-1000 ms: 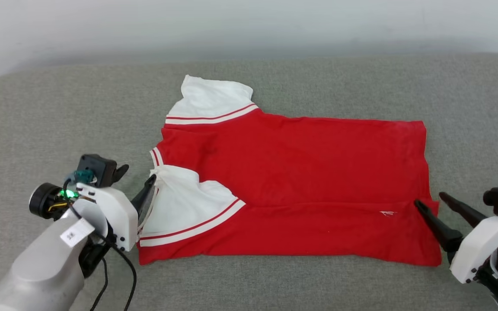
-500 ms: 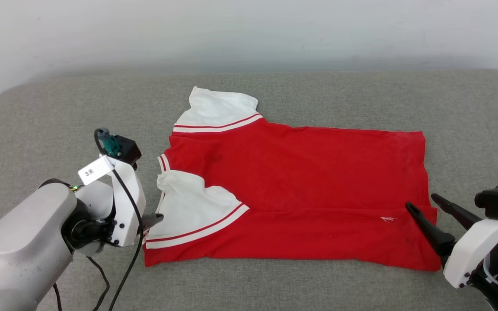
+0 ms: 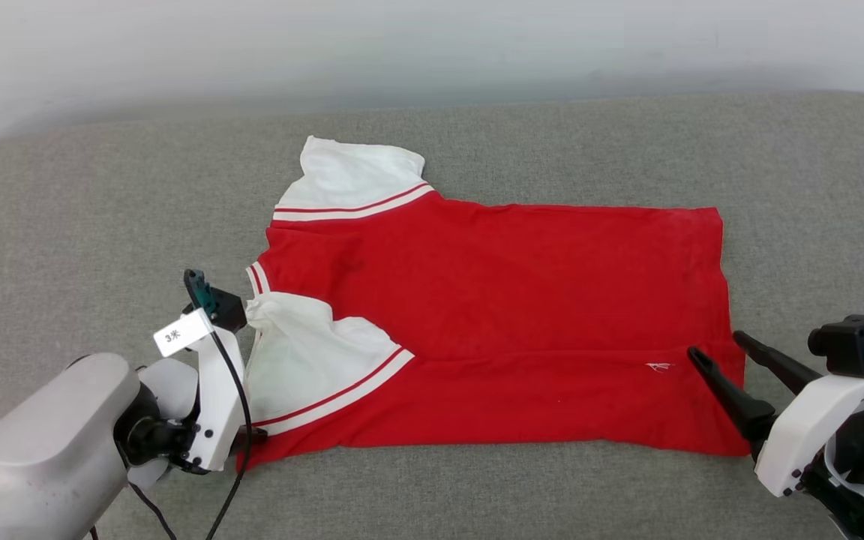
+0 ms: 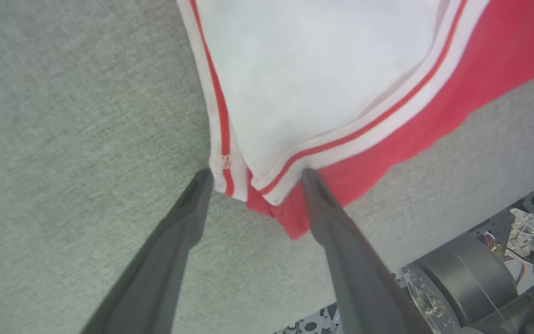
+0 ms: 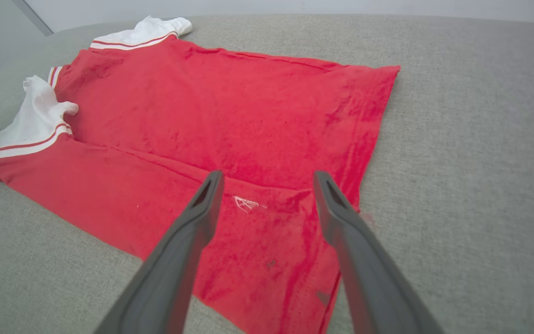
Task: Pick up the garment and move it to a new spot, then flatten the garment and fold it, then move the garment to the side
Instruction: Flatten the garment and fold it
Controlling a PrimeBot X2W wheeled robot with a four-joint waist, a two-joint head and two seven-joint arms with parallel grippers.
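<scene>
Grey cushion (image 3: 102, 187) carries the shirt (image 3: 492, 315) mid-surface, long axis L–R, collar end toward the L tool (image 4: 256, 175). Both tools are wide open, holding nothing. L straddles the near collar-side corner (white sleeve folded over it); R tool (image 5: 269, 178) hovers over the near hem corner. Bare cushion lies beyond the far edge, so there's room to fold.

Grey fabric couch (image 3: 552, 142) — the red garment (image 3: 522, 300) lies flat on it.

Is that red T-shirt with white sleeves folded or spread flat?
Partly folded: the red T-shirt has its near edge and one white sleeve turned over its body; the far sleeve sticks out.
</scene>
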